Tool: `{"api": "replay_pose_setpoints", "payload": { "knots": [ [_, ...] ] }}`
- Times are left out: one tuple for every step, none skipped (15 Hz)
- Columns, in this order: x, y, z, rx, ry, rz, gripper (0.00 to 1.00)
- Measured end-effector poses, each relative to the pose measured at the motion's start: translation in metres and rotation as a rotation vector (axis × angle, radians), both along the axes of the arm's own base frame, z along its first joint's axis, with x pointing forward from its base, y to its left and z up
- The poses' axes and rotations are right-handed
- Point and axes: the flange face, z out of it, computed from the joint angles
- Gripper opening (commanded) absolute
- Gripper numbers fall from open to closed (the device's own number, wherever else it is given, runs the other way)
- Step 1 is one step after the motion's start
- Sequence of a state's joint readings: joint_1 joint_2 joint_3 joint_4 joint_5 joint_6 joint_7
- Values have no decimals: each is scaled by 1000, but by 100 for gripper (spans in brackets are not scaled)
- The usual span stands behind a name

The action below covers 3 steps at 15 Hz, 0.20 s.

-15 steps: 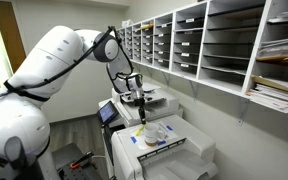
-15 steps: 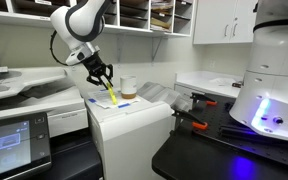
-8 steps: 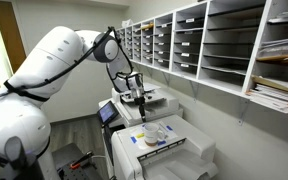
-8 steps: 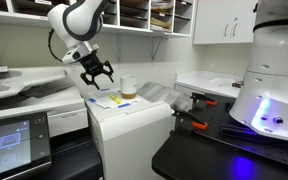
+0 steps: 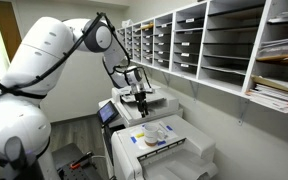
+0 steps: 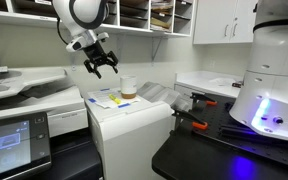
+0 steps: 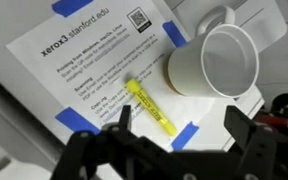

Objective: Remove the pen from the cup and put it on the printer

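Note:
The yellow pen [image 7: 149,108] lies flat on a taped-down printed sheet on top of the white printer [image 6: 134,125], just beside the pale cup [image 7: 219,65]. The cup stands upright and empty on the same surface; in both exterior views it shows [image 6: 128,88] [image 5: 160,131] near the pen [image 6: 112,100]. My gripper [image 7: 179,125] hangs open above the pen with clear air between them and nothing between the fingers. In an exterior view the gripper [image 6: 101,68] sits well above the printer top, and likewise from the other side [image 5: 139,97].
Wall shelves with paper slots [image 5: 224,40] run above the machines. A larger copier with a touchscreen [image 6: 14,140] stands beside the printer. A black table [image 6: 224,140] holds a white robot base [image 6: 274,80] and red-handled tools [image 6: 199,125].
The gripper held the pen tilted over the printer top, then opened and let it go. The pen now lies on the sheet and the gripper has risen.

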<state>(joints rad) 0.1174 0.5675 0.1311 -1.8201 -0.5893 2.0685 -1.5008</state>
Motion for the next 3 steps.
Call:
{"api": "replay_pose_setpoints", "payload": {
  "knots": [
    [-5,-2,6,-7,-14,-22,100],
    [-9,-3,11,-17,-30,-41,100],
    [-14,-4,16,-29,-45,-53,100]
  ]
}}
